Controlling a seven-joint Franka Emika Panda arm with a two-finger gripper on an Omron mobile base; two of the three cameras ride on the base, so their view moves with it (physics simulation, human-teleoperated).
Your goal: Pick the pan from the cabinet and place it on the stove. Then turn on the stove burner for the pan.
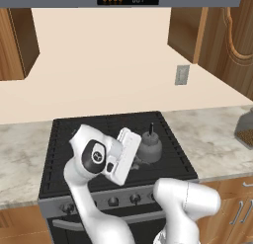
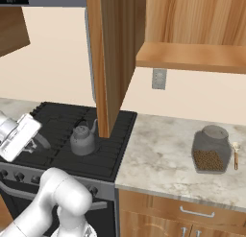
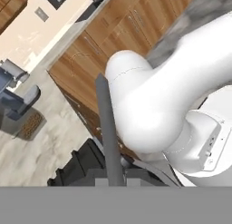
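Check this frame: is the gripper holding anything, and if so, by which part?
Yes. The gripper is shut on the pan, gripping its long thin dark handle, which runs up between the fingertips in the hand view. The pan sits low over the stove.

Cream wall [image 1: 99, 65], marble counter [image 2: 158, 159], wooden drawers [image 2: 192, 217].

A small grey kettle [image 2: 82, 140] sits on the grates, spout to the right, black knob on top. Off on the marble counter [image 2: 158, 159] stands a glass jar [image 2: 210, 149] with brown bits in the bottom, lid on. Just beside it, to the right, lies a wooden spoon [image 2: 235, 154]. There's an outlet [image 2: 159, 79] on the cream wall above.
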